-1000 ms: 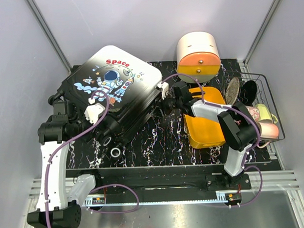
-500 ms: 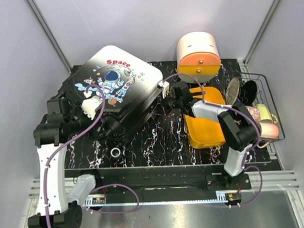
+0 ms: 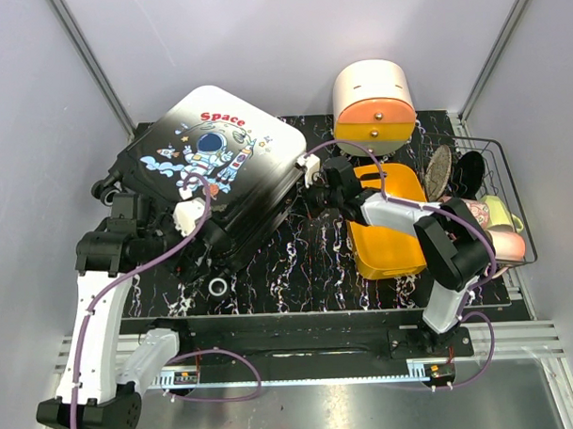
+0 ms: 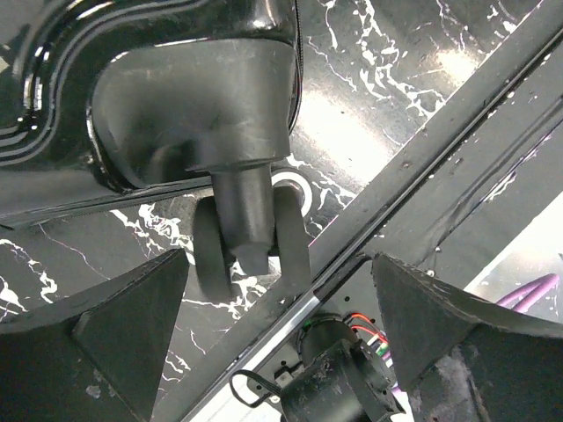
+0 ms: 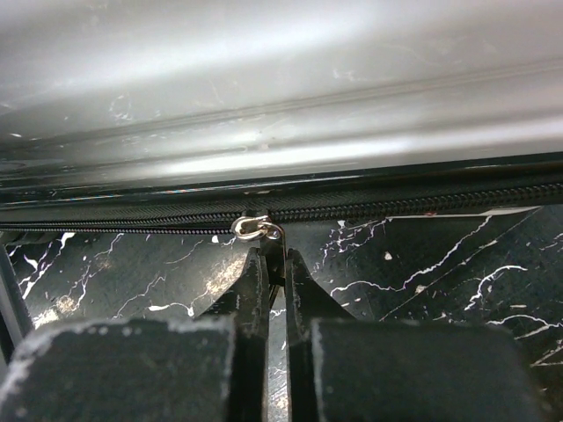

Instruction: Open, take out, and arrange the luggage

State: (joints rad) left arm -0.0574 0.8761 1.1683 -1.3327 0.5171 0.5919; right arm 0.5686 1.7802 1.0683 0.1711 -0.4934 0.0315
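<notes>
The luggage (image 3: 214, 156), a black-to-white hard shell printed with an astronaut and a red "Space", lies tilted at the back left of the marbled table. My left gripper (image 3: 205, 244) is at its near corner, open. In the left wrist view one of the luggage's caster wheels (image 4: 251, 251) hangs just beyond my left gripper (image 4: 281, 334), with nothing between the fingers. My right gripper (image 3: 316, 190) reaches to the luggage's right side. In the right wrist view my right gripper (image 5: 274, 259) is shut on the zipper pull (image 5: 257, 229) of the closed zipper.
An orange tray (image 3: 386, 239) lies under the right arm. A white-and-orange drawer box (image 3: 374, 103) stands behind it. A wire basket (image 3: 499, 160) with cups and dishes lines the right edge. A small ring (image 3: 217, 287) lies near the front rail.
My left gripper has opened and let go of the luggage's corner, and that arm has shifted a little. My right gripper has closed on the zipper pull. The luggage has stayed in about the same place.
</notes>
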